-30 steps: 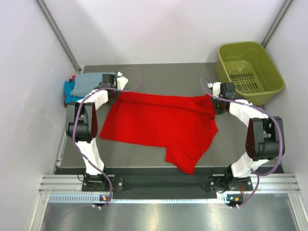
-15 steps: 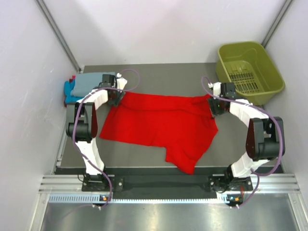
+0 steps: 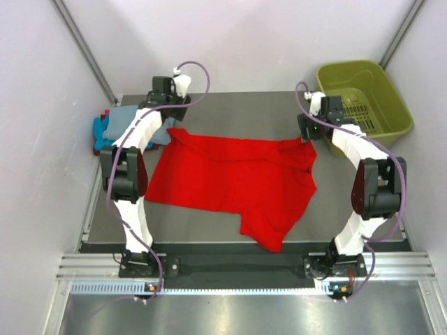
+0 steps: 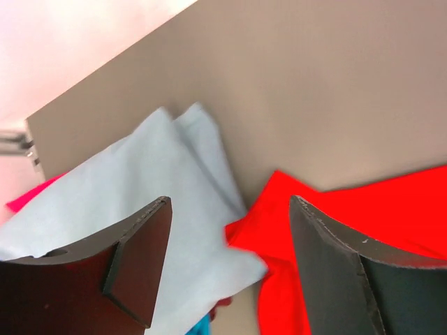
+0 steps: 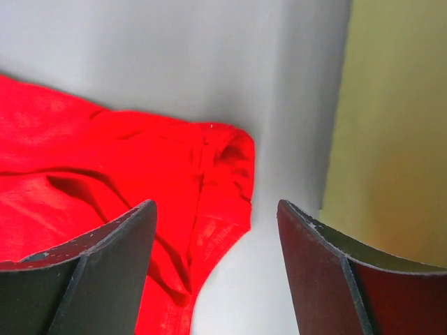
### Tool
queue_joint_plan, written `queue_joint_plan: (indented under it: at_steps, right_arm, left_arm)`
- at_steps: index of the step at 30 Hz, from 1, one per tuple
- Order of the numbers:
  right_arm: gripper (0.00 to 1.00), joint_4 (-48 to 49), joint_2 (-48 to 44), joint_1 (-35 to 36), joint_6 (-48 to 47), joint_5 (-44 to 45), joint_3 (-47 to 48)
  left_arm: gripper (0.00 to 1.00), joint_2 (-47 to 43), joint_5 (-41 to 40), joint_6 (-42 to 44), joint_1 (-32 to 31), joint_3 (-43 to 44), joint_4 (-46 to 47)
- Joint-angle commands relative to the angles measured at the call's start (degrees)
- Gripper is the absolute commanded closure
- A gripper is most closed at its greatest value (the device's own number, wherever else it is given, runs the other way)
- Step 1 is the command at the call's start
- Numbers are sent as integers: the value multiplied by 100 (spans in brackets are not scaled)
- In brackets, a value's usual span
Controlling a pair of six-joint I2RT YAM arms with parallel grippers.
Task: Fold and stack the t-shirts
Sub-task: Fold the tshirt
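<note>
The left claw (image 4: 229, 209) is standing open with nothing between its jaws, hovering above the spot where the far left corner of the red t-shirt (image 3: 230, 178) is meeting the folded grey-blue t-shirt (image 4: 140, 181). The right claw (image 5: 215, 209) is gaping empty too, hanging over the red shirt's far right corner, with the olive-green basket (image 3: 391, 105) just beside it on the right. Bare tabletop (image 3: 237, 112) is stretching beyond both claws toward the back wall, leaving free room there. On the left, the grey-blue shirt is lying on a turquoise t-shirt (image 3: 101, 136) close to the side wall. The red t-shirt is lying spread across the middle of the tabletop. Its far edge is running roughly straight between the claws and is wrinkling at the right corner, and one flap is reaching the near edge. Compared with a second ago, both claws are sitting higher and farther back, no longer shut down at those corners. The shirt is lying where it was.
</note>
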Motion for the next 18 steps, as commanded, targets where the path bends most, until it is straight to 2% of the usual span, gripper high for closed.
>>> queue_joint_plan:
  at_steps: [1,5,9,12,18]
  right_arm:
    - [30,36,264,47,93,-115,245]
    - [30,62,300,38,66,-62,210]
    - [30,124,352,30,136,-54,79]
    - [30,142,475,47,215,-106,87]
    - [32,124,774,47,154,-133,315]
  left_arm:
    - [28,297,-201,-222,-110,182,-282]
    - [28,-35,-394,-90,-102,-143,-159]
    - [28,-125,-167,-64,-119,-460,70]
    - [29,235,-218,-134,-233,-276,-70]
    - [31,1079,-420,-231,-312,690,-326]
